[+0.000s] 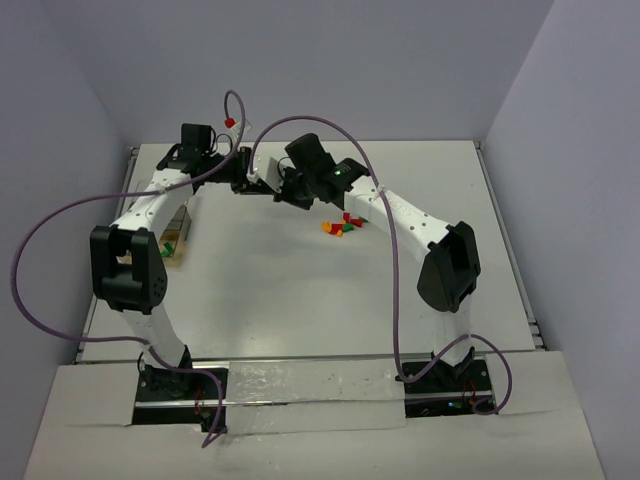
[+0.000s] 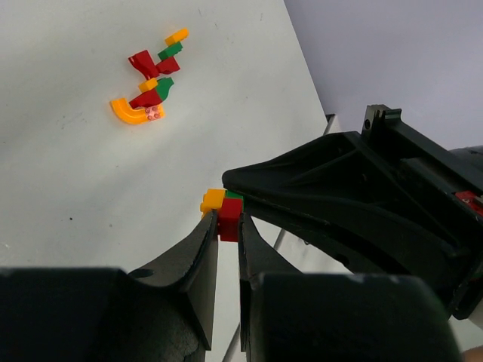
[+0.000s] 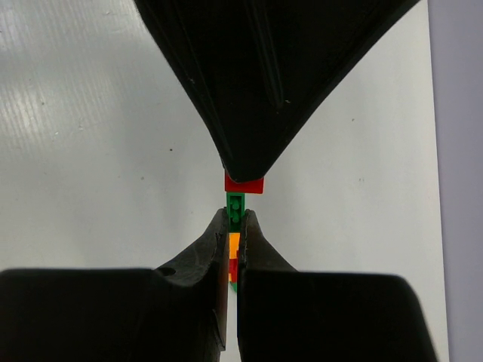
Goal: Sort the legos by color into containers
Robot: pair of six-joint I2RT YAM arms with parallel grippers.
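Left end effector [image 2: 228, 228] clamps the red brick [image 2: 229, 219], right end effector [image 3: 235, 223] the green brick [image 3: 236, 205]: light, rigid, slick legos [image 2: 145, 99], best pinched across flat sides.

White tabletop [image 1: 280, 300] fills centre of the overhead frame, matte. Pale lilac walls [image 1: 330, 60] enclose it at top, left and right. Glossy wrinkled strip [image 1: 300, 385] runs along lower edge.

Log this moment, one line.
left gripper: shut on red brick | right gripper: shut on green brick | bricks: joined | loose pile: on table
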